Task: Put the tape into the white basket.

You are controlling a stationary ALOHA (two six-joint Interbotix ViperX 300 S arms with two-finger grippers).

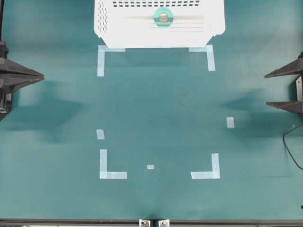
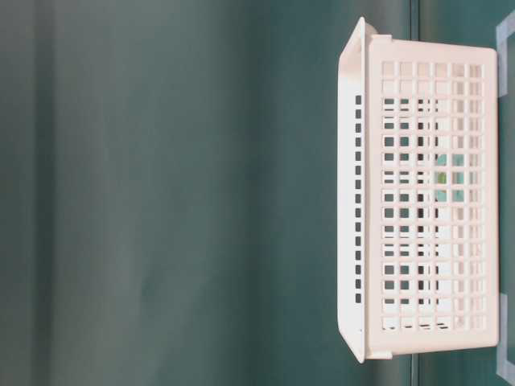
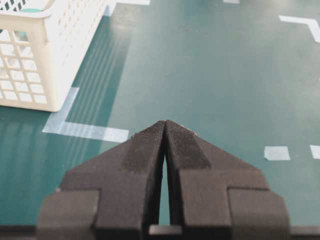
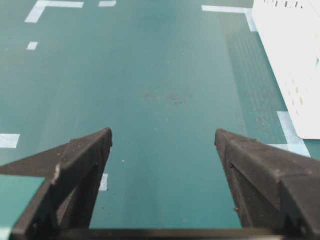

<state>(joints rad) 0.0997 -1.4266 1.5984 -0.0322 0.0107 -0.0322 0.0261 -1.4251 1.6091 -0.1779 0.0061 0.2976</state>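
Though both arms sit pulled back at the table edges, the job looks done: tape (image 1: 164, 17) lies flat inside the white basket (image 1: 106, 28), roughly mid-floor, well apart from either gripper.

- Left gripper (image 3: 165, 131): fingers pressed together, holding nothing. Basket stands ahead and to its left; 1 corner sits on a pale tape strip (image 3: 85, 129).
- Right gripper (image 4: 163, 140): fingers spread wide, nothing between them. Basket wall ahead and to its right.
- Green table (image 1: 161, 109) lies bare between the 2 grippers apart from marker strips.

Handling, as a judgement: the roll is likely light, stiff enough to hold its ring shape, its smooth outer face a bit slippery. Best hold probably across the outer rim, or 1 finger through the hollow core.
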